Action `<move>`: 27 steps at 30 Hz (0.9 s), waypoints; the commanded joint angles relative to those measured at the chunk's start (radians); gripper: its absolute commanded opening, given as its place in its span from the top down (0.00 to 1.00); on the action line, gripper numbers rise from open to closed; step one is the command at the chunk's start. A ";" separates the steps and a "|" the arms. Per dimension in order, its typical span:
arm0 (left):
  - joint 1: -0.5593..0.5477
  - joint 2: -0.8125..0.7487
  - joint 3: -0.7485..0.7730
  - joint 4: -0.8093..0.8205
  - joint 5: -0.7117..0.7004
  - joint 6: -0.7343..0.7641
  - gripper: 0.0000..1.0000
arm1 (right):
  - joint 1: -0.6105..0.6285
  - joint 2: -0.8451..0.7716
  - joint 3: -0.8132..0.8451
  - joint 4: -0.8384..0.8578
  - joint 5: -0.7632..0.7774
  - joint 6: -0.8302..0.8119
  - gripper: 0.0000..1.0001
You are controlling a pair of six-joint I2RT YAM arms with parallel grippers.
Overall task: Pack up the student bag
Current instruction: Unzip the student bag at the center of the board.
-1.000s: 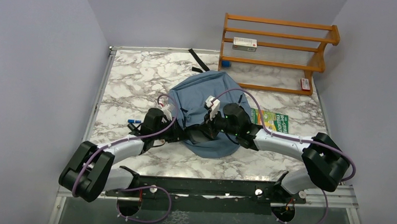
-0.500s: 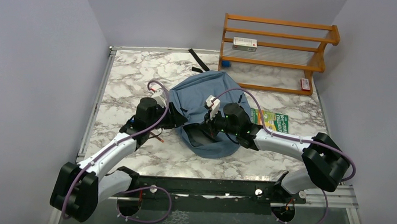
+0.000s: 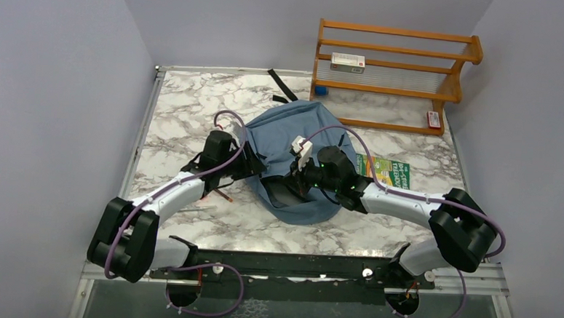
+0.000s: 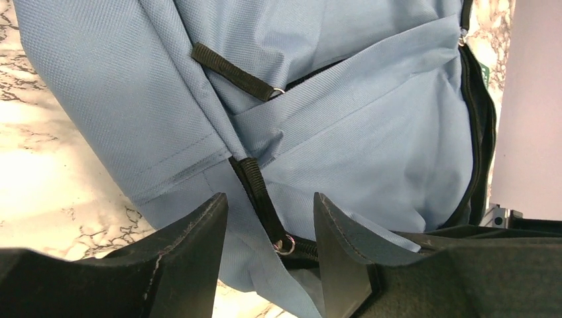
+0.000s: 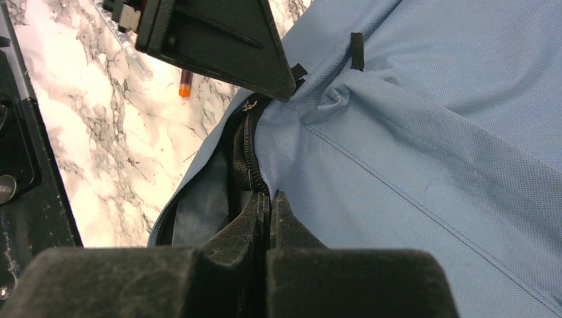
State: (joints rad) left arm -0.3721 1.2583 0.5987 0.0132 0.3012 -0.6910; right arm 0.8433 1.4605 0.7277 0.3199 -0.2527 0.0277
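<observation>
Student bag (image 3: 284,130): a soft dusty-blue fabric backpack with black straps. It lies flat in the middle of the white-and-grey marble table (image 3: 187,103), between the two arms, with its mouth turned toward the arm bases.
Bag mouth: the dark zipper (image 5: 246,156) is undone along the near edge and the mouth gapes a little. Only dark grey lining (image 5: 199,211) shows inside; what lies deeper cannot be told.
Right gripper (image 5: 268,202): jaws pressed together on the zipper edge of the bag's mouth, with that lip raised.
Left gripper (image 4: 270,205): jaws apart at the bag's left side, clamped on nothing. A black webbing strap (image 4: 255,189) ending in a metal ring (image 4: 286,245) runs through the gap, and neither finger touches it.
Rack (image 3: 395,34): an orange-brown wooden slatted rack at the far right of the table. A flat white box (image 3: 347,60) sits on an upper shelf. A small red-and-white box (image 3: 433,119) stands at the right end of the bottom level. A small blue object (image 3: 320,90) is at its lower left.
Book (image 3: 386,170): a green paperback flat on the table just right of the bag, partly under the right arm and outside the bag.
Pen (image 5: 185,86): a thin reddish-brown stick with an orange tip, on the marble beside the bag's left edge and outside the bag.
Loose strap (image 3: 281,85): black, lying on the table beyond the bag's far end.
</observation>
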 commanded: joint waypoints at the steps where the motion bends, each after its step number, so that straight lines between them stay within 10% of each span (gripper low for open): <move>1: 0.006 0.043 0.027 0.030 -0.003 -0.002 0.48 | 0.004 -0.009 0.022 0.018 -0.025 -0.011 0.99; 27: 0.027 0.099 0.080 0.097 0.095 0.064 1.00 | 0.002 -0.024 0.007 0.013 -0.008 -0.002 0.99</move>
State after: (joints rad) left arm -0.3565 1.3911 0.6338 0.1276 0.3779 -0.6746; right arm 0.8433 1.4605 0.7280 0.3126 -0.2550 0.0257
